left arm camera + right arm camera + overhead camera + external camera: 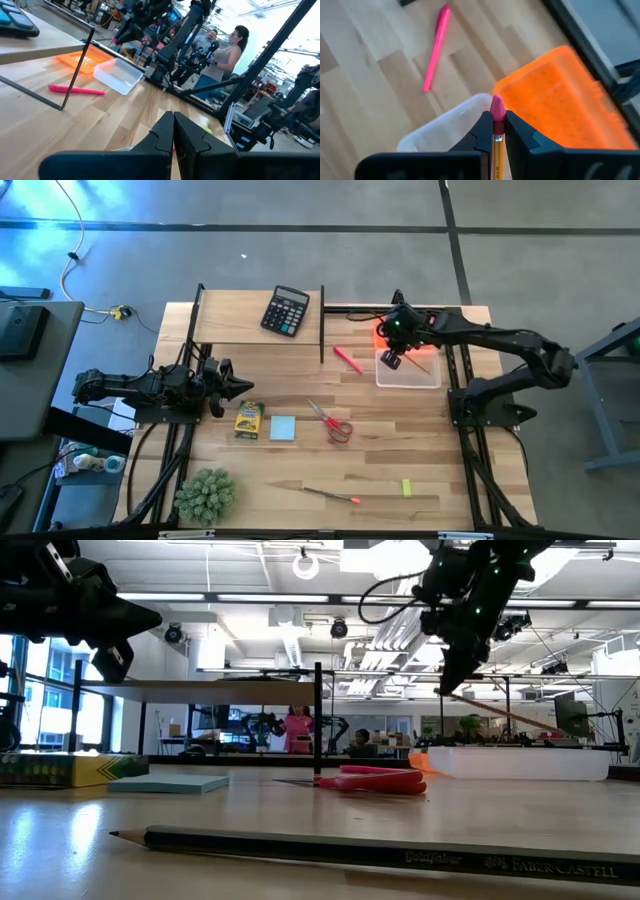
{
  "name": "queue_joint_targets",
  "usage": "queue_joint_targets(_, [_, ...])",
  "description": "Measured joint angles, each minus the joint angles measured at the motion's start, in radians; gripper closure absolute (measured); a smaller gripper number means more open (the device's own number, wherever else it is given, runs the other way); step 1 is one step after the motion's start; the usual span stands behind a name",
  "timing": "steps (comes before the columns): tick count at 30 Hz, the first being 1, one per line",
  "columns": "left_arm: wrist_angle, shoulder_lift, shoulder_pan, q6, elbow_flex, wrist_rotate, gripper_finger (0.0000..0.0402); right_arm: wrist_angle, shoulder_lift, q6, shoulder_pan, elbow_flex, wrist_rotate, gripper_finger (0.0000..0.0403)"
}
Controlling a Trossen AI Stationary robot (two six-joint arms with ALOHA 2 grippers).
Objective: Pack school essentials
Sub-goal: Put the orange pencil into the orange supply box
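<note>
My right gripper [392, 360] [496, 125] hovers over the clear plastic box [410, 372] [520, 762] at the table's far right, shut on a yellow pencil [500, 712]. The box's orange lid [384, 333] [560, 95] lies beside it. A pink-red marker [347, 358] [436, 47] lies left of the box. The yellow crayon box [248, 419], pale blue note pad [283, 428] and red-handled scissors [334, 423] lie mid-table. A second pencil [325, 494] [400, 850] and a lime-green eraser [407, 488] lie near the front edge. My left gripper [238, 385] [173, 131] waits shut at the left. My right gripper pinches the yellow pencil between its two fingers just below the pink rubber end [497, 111]. The fingers come from above, pointing down. The pencil is lifted clear and tilted, its shaft [505, 714] slanting down over the clear box.
A black calculator [286, 311] sits on the raised shelf at the far edge, whose thin black posts [322, 325] stand beside the marker. A spiky green plant [205, 495] stands at the near left corner. People stand in the room beyond the table [227, 50].
</note>
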Motion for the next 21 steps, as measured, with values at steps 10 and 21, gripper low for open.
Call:
queue_joint_targets(10, [0.002, 0.000, 0.000, 0.000, 0.000, -0.020, 0.0401, -0.001, 0.120, -0.033, -0.026, 0.000, -0.100, 0.0386])
queue_joint_targets(21, [0.003, 0.000, 0.000, -0.025, 0.000, -0.020, 0.0401, -0.029, 0.186, -0.104, -0.026, 0.000, -0.105, 0.0386])
